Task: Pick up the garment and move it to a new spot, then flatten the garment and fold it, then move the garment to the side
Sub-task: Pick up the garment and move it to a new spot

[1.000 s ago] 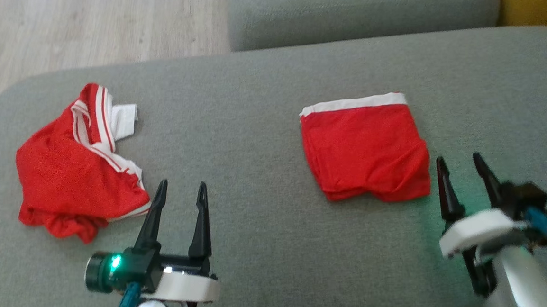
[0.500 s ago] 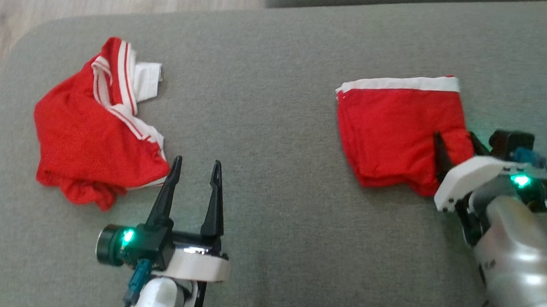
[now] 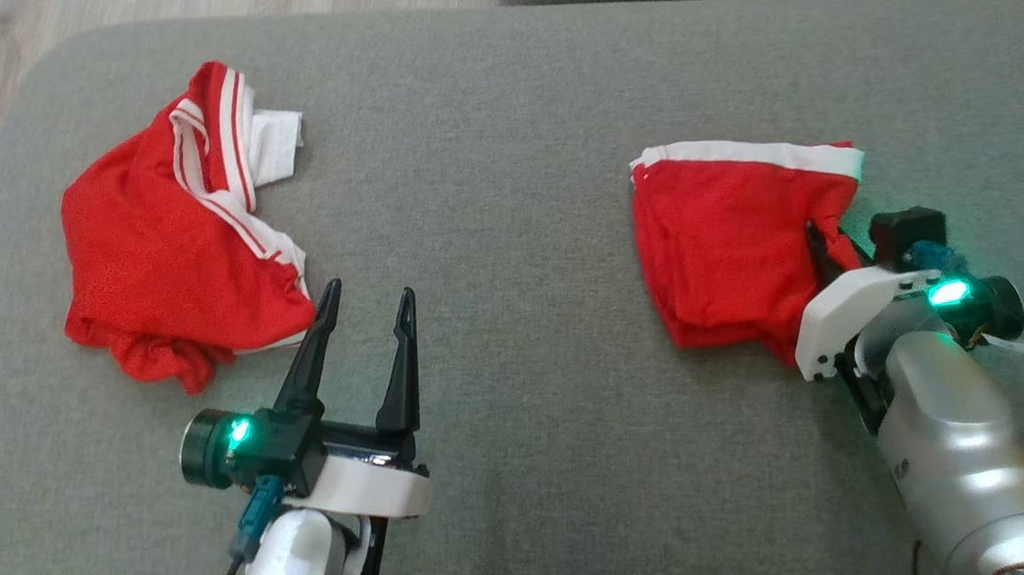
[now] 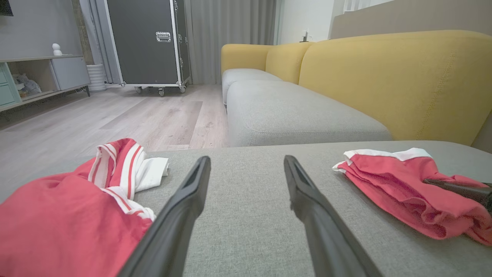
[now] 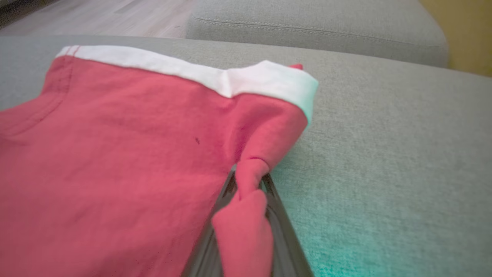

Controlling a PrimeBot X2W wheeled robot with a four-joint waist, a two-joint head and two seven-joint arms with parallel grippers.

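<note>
Item: folded red garment [image 3: 723,248] with a white waistband along its far edge, laid on the grey sofa seat [image 3: 506,190], toward the robot's right side. Its near right corner is gathered into a bunched tuck and is raised slightly off the seat. Right gripper [image 5: 249,181]: set at that corner, its dark fingers [image 5: 280,231] pressed together on the bunched red cloth, which is pinched between them; a green light is lit on its wrist. Item: crumpled red garment [image 3: 155,265] with white and red striped trim, heaped on the same seat at the robot's left, well apart from the folded one. Left gripper [image 3: 368,294]: held above the seat just beside the near right edge of the crumpled heap, its fingers spread wide with nothing between them; a green light is likewise lit. Surroundings: a yellow backrest [image 4: 384,77] behind a further grey seat, a wooden floor [image 4: 115,115], and a black wheeled case [image 4: 148,42] against the far wall.
</note>
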